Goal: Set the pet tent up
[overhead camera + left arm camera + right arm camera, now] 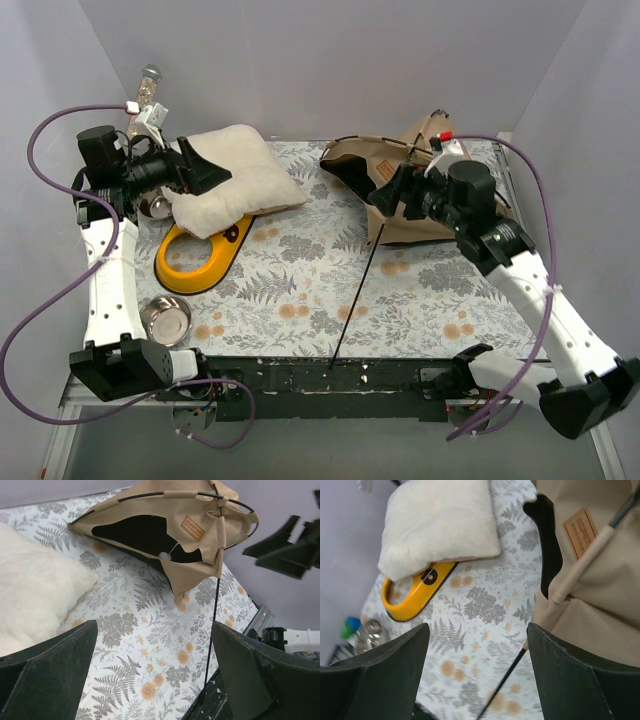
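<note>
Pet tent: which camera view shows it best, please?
The left wrist view. It shows the pet tent nearly whole: doorway, black poles, label patch. In the top external view the right arm covers part of it; the right wrist view shows only a close piece.

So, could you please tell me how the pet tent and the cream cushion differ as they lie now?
The pet tent is smooth tan fabric with a dark opening; the cushion is fluffy cream-white. The pet tent lies slumped far right, a thin black pole trailing toward the near edge; the cushion lies far left, partly over the yellow stand. Both rest on the table.
</note>
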You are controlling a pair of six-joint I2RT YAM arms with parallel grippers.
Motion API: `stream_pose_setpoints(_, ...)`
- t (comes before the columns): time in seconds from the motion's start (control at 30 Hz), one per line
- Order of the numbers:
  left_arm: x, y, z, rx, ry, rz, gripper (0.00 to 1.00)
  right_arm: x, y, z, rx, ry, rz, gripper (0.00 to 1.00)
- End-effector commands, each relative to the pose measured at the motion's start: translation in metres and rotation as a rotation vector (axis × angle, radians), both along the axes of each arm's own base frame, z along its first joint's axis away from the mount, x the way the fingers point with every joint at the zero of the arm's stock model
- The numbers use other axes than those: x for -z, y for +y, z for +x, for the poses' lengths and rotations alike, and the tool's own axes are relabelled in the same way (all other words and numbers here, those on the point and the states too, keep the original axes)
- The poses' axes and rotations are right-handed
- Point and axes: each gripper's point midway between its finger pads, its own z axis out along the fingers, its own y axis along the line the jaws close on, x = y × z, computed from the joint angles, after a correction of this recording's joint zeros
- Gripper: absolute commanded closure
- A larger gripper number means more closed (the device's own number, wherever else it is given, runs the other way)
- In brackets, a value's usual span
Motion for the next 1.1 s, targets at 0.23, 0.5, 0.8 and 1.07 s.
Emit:
stream_pose_setpoints(0.23, 0.021, 0.012, 0.005, -0.180, 0.252, -0.062, 0.02, 0.000, 0.002, -0.094, -0.902, -0.753, -0.613, 0.23)
stream_pose_setpoints(0.5, 0.064, -0.032, -0.067, 0.103, 0.282, -0.174, 0.02, 0.070, -0.015, -0.084, -0.822, -0.471, -0.645, 0.18)
stream_pose_setpoints(0.8, 0.125, -0.082, -0.121, 0.286, 0.329, -0.177, 0.02, 0.080, -0.031, -0.030, -0.644, -0.830, -0.917, 0.17)
stream_pose_setpoints(1.07, 0.150, -0.117, -0.127, 0.400, 0.259, -0.084, 0.06, 0.085, -0.010, -0.044, -0.770, -0.862, -0.803, 0.20)
